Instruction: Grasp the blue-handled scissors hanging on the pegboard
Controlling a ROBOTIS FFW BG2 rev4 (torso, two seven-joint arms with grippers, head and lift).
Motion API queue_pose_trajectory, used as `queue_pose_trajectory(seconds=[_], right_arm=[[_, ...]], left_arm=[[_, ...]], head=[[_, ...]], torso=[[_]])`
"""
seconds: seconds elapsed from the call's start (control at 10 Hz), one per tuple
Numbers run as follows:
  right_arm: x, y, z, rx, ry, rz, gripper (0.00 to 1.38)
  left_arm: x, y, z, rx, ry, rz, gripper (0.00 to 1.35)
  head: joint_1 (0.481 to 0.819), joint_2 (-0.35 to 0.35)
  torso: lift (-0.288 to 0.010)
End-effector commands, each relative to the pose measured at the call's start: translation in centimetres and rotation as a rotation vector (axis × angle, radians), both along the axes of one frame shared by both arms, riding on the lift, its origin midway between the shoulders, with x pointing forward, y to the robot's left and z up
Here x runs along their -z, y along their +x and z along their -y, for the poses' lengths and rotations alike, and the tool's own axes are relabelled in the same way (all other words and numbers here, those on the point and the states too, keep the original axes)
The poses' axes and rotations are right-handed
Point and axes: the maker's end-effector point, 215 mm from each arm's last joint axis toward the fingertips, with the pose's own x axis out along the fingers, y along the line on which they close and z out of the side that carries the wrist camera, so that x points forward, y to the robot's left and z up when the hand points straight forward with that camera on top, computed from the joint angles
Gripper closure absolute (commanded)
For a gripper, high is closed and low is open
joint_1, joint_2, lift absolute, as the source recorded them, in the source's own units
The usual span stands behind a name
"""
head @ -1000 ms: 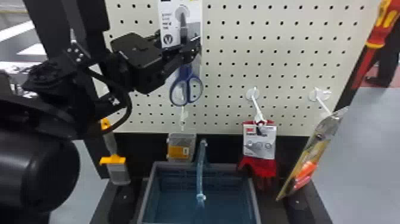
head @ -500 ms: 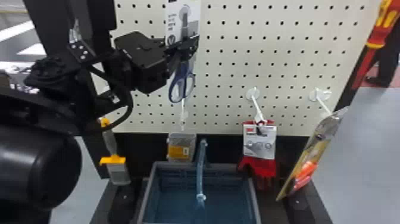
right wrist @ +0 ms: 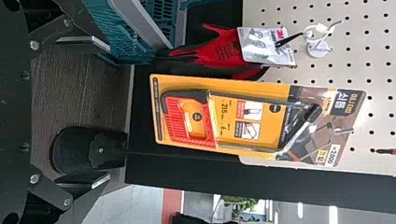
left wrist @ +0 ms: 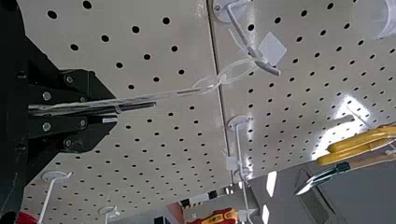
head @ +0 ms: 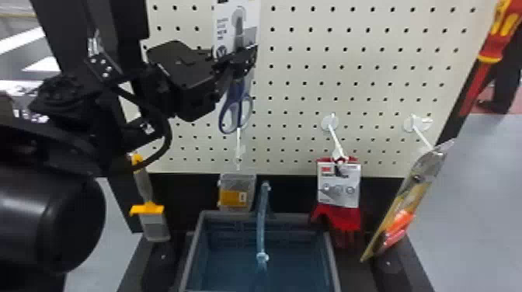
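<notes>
Although the left gripper [left wrist: 115,111] already has the card edge a second ago, the blue-handled scissors [head: 237,93] now show narrower, handles slightly higher. Judgement: grasp essentially made; the package turns with the fingers.

Appearance: two blue oval handles with pale inner rims, lowermost and leaning toward 7 o'clock; blades up against the white-and-grey card [head: 223,39]. Position: 11 o'clock from head-view centre, before the pegboard [head: 373,58]. Left fingers narrow, pinching the card; the clear loop [left wrist: 223,78] appears still around its hook [left wrist: 243,35]. Risk: a straight pull could snag it.

Outward, head view: clear box [head: 237,194] at 7 o'clock, basket [head: 332,264] at 6, red gloves [head: 341,217] at 4. Right gripper [right wrist: 109,112]: fingers wide, near the saw pack [right wrist: 252,119].
</notes>
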Motion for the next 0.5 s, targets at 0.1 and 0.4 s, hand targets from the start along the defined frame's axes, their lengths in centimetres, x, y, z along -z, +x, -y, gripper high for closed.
queue_pose_trajectory(seconds=[0.1, 0.4], right_arm=[[0.0, 0.0, 0.0, 0.0, -0.001, 0.0, 0.32], [-0.07, 0.09, 0.0, 0.0, -0.001, 0.002, 0.32]], left_arm=[[0.06, 0.07, -0.04, -0.002, 0.001, 0.0, 1.08], [0.03, 0.11, -0.21, -0.001, -0.008, 0.007, 1.08]], head=[[0.549, 0.0], [0.549, 0.0]], torso=[[-0.1], [-0.1]])
